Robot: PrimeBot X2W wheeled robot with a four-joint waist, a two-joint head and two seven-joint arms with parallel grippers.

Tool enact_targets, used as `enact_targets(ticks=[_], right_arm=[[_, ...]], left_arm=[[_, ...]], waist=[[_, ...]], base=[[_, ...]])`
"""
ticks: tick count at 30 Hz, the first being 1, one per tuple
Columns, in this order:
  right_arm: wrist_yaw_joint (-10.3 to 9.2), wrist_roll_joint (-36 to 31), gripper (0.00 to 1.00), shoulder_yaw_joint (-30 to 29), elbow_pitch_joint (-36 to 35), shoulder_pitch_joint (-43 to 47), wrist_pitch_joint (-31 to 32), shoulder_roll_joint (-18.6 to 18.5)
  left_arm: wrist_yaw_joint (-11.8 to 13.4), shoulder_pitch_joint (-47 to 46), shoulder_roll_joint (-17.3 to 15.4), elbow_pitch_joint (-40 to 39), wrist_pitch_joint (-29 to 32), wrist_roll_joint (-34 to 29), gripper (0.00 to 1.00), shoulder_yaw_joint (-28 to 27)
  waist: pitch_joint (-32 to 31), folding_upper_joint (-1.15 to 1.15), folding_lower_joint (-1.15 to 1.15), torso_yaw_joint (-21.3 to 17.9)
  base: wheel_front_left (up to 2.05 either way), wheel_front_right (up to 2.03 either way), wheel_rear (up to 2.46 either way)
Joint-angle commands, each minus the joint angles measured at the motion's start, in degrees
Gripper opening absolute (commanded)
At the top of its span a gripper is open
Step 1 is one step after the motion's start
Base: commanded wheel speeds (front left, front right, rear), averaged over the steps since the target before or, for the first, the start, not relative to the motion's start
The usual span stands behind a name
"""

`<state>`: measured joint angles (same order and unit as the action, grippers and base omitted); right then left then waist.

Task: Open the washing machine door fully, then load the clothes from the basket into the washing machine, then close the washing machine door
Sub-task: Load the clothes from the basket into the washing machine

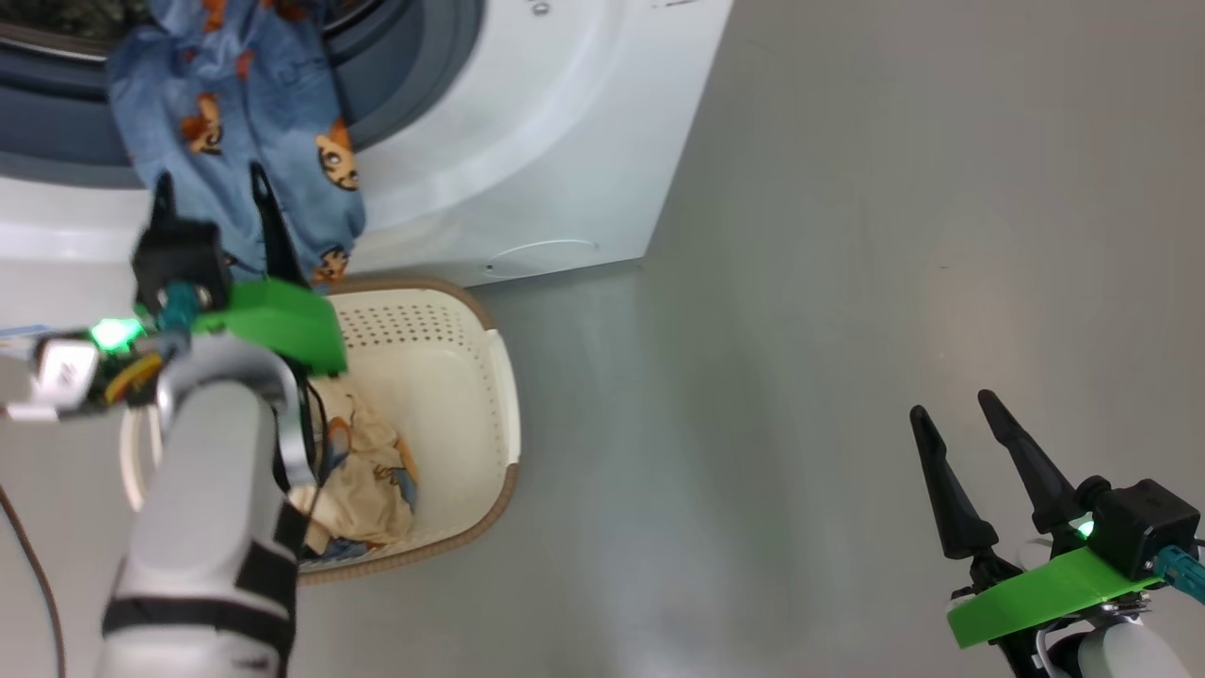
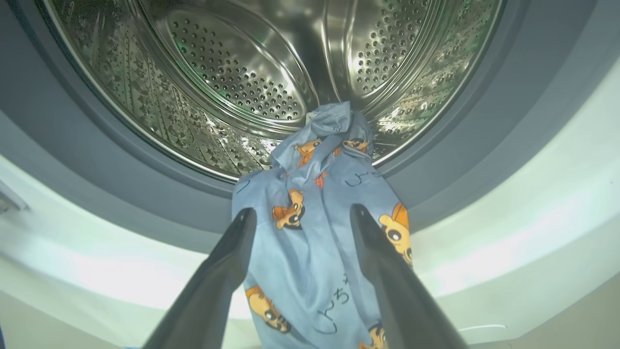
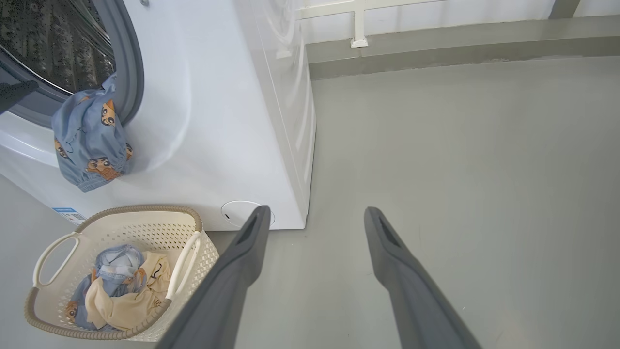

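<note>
One washing machine (image 1: 565, 141), one basket (image 3: 140, 208), three clothes pieces that can be told apart, two sets of jaws.
The washing machine has one steel drum (image 2: 232, 82), one round cover (image 3: 235, 213) low on its front and one blue label sticker (image 3: 65, 212). The basket has two handles (image 3: 48, 252). Of the clothes, one blue bear-print garment (image 1: 245, 113) is at the drum mouth. The heap in the basket shows at least one blue piece (image 3: 116, 264) and one cream piece (image 3: 126, 300); its full count cannot be told. The left jaws and the right jaws each have two long dark fingers (image 1: 946, 490), four fingers in all.
</note>
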<state>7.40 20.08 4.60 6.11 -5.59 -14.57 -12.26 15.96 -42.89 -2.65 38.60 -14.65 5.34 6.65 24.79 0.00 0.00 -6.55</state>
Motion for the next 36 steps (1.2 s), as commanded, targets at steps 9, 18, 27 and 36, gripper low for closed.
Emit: enact_targets(ticks=[9,18,27,36], right_arm=[[0.09,-0.9,1.00,1.9,-2.0,-0.2,-0.4,-1.6],[0.09,-0.9,1.00,3.6,-2.3,-1.3,-0.4,-2.2],[0.09,-1.0,1.00,3.6,-2.7,-1.4,-0.4,-2.4],[0.09,-1.1,1.00,4.1,-2.5,-1.2,-0.4,-2.4]], left_arm=[[2.2,12.4,-0.7,-12.5,-0.3,1.3,1.00,0.4],[2.6,20.2,-0.6,-19.2,-0.3,2.3,1.00,0.9],[4.3,27.8,-0.3,-26.5,-0.3,3.4,1.00,3.0],[6.1,32.9,-0.2,-30.5,-0.3,4.2,1.00,3.8]], waist=[[-0.1,0.00,0.00,3.0],[0.2,0.00,0.00,3.4],[0.0,0.00,0.00,4.3],[-0.5,0.00,0.00,4.4]], base=[[0.00,0.00,0.00],[0.00,0.00,0.00],[0.00,0.00,0.00],[0.00,0.00,0.00]])
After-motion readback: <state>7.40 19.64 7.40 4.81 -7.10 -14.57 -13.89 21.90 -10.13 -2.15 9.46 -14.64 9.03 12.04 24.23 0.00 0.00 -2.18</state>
